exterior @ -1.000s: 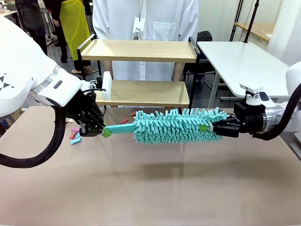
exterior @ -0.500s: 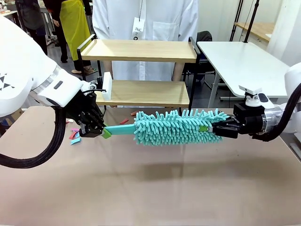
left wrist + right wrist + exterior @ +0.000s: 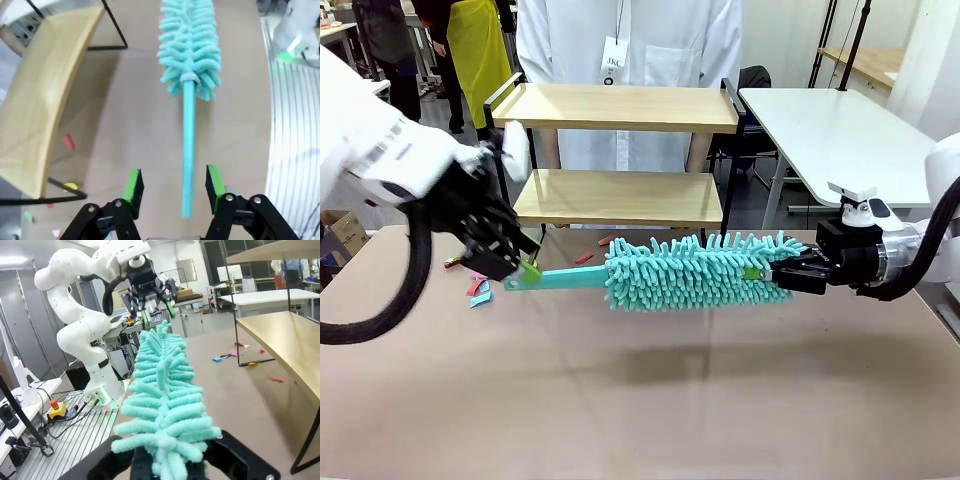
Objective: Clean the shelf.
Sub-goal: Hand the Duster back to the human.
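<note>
Left gripper (image 3: 516,266) has let go of the duster (image 3: 690,270) handle and backed off, jaws spread. We see right gripper (image 3: 782,273) pinching the fluffy tip, duster held level above the worktop (image 3: 640,400). Shelf (image 3: 620,150) stands behind, boards bare.

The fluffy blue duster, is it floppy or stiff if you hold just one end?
Probably stiff inside: the duster stays level above the table while the right gripper clamps just its tip, and the left gripper is open around the handle. It likely feels light. The fuzzy strands look soft and would squash.
</note>
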`<state>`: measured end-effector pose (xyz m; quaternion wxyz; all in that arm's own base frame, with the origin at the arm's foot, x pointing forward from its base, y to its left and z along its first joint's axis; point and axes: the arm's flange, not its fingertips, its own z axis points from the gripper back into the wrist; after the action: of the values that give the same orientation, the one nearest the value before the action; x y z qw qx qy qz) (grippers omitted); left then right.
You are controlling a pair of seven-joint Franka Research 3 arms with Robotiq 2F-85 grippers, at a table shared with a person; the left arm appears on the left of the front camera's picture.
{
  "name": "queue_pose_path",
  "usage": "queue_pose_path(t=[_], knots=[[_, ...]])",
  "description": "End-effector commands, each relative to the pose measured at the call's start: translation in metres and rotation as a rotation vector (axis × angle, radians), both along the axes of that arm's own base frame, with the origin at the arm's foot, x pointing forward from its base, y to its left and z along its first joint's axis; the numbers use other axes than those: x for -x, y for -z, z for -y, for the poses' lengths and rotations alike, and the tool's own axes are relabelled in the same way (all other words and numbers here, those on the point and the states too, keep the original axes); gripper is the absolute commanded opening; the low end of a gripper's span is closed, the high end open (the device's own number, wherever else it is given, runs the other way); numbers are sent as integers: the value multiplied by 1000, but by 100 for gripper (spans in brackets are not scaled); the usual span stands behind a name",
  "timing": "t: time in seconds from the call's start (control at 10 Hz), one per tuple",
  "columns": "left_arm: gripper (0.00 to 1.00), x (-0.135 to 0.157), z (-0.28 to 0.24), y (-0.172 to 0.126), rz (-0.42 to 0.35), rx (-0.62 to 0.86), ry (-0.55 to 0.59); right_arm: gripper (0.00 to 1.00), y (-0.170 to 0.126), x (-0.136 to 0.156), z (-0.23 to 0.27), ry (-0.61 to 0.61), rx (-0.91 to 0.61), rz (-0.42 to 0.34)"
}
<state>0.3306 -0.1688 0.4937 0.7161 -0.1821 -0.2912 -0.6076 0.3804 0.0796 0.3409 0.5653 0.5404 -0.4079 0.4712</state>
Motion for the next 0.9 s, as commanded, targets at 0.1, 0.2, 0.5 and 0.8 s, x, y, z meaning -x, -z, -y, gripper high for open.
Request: queue_pose_path(t=[0.1, 0.2, 0.5, 0.8], knots=[[100, 9, -77, -1, 14, 222, -56, 0, -3, 0, -1, 0, -1, 7], [100, 13, -107, 0, 26, 316, -55, 0, -3, 0, -1, 0, -1, 7], [100, 23, -160, 14, 46, 395, -140, 0, -3, 0, -1, 0, -1, 7], [100, -13, -179, -21, 32, 382, -159, 17, 0, 0, 0, 0, 0, -1]])
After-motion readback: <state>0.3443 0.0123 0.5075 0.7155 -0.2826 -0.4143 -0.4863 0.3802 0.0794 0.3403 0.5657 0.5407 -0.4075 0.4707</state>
